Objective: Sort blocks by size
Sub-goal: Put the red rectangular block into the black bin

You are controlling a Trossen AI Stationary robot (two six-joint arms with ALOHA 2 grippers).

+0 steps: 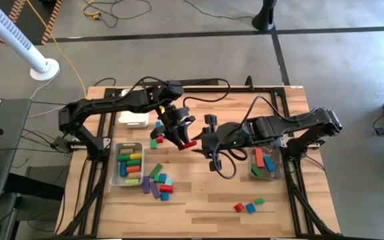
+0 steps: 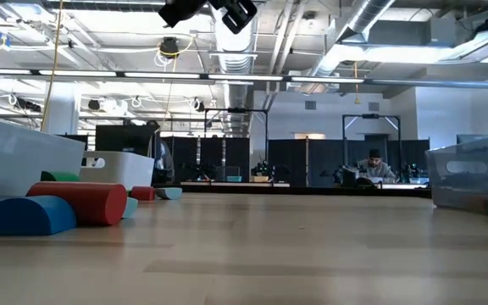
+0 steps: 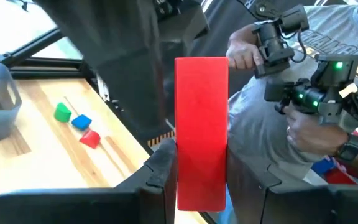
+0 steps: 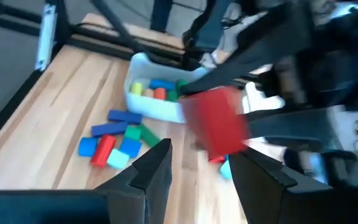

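**Red Block Held Above Mid-Bench**

Above the middle of the bench, a long red block is held roughly level in the left gripper, jaws clamped on one end. Just beside it, the right gripper is positioned with jaws parted and nothing between them. Other blocks are gathered beside the left bin.
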